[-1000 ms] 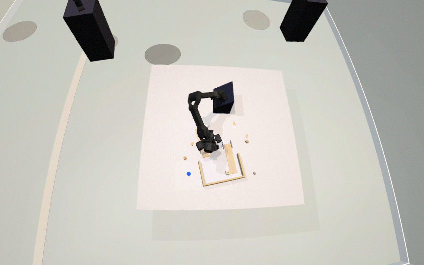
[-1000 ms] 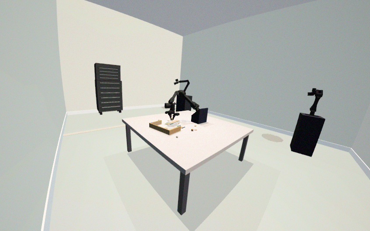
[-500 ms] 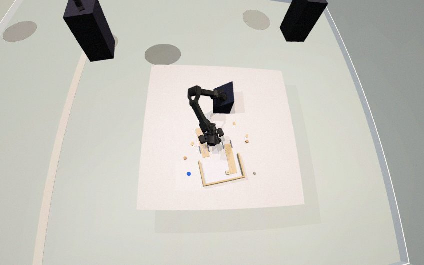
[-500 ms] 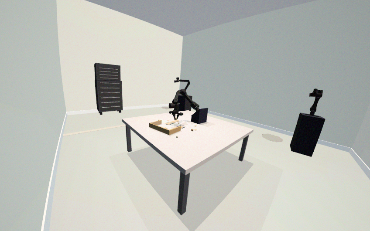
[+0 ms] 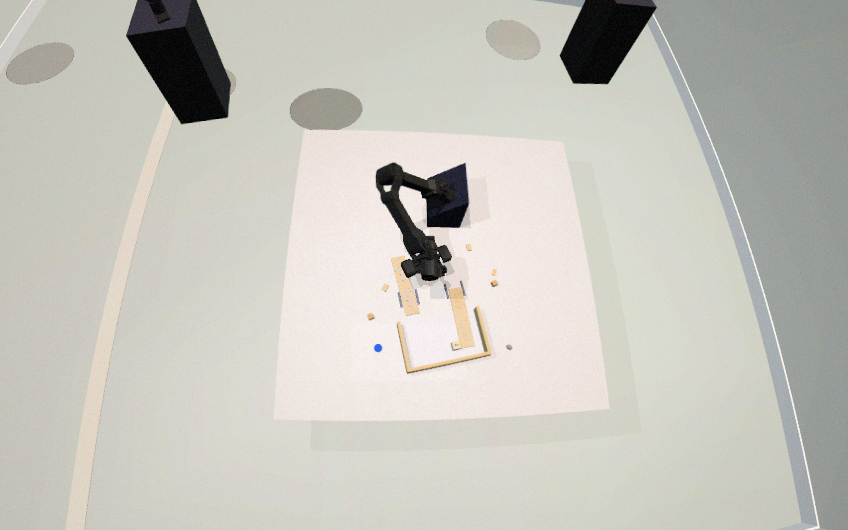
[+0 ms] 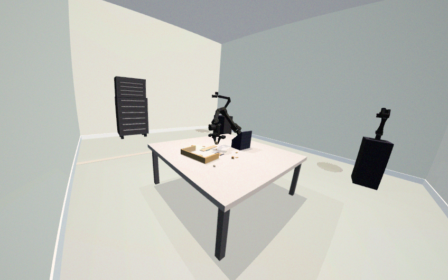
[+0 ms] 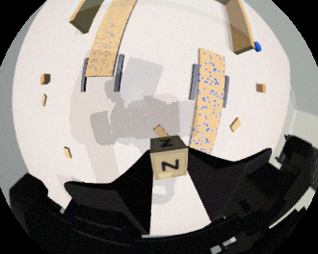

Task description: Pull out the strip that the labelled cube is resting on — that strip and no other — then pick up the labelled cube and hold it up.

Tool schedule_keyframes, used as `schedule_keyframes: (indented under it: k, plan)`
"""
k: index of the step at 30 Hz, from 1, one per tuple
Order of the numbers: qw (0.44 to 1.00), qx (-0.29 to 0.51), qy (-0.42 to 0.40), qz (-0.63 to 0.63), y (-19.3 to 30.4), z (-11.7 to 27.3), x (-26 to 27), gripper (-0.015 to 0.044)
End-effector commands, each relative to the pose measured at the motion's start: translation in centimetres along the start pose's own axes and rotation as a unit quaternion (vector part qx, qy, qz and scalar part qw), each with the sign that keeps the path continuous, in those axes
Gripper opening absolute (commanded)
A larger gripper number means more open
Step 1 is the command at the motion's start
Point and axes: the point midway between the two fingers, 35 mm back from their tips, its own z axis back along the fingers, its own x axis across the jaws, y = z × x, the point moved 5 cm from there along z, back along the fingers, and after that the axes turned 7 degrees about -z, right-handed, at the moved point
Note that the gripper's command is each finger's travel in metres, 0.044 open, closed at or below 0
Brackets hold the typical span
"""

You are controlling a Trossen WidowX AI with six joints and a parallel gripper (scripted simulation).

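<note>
White table point(image 5: 545, 369), wooden tray point(image 5: 443, 362) as landmark. Gripper point(image 7: 166, 179) clenched on labelled cube point(image 7: 169, 164), raised clear of tray's open side, above speckled strip point(image 7: 209, 99). Final step judged in hand: hold aloft, steady.

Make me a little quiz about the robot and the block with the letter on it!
1. True or false: the cube with the letter Z is lying on the table.
2. What is pinching the cube? A) the gripper's fingers B) the wooden frame C) the blue dot
3. Fill in: the blue-speckled strip lies outside the frame, while the grey-speckled strip reaches ____ it.

Key:
1. False; it is held up in the air.
2. A
3. into
</note>
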Motion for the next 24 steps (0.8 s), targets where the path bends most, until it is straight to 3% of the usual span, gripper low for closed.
schedule_keyframes:
  k: [1, 24]
  plan:
    - [1.0, -0.006, 0.004, -0.007, -0.14, 1.94, -0.25, 0.0]
    - [1.0, -0.006, 0.004, -0.007, -0.11, 2.33, -0.24, 0.0]
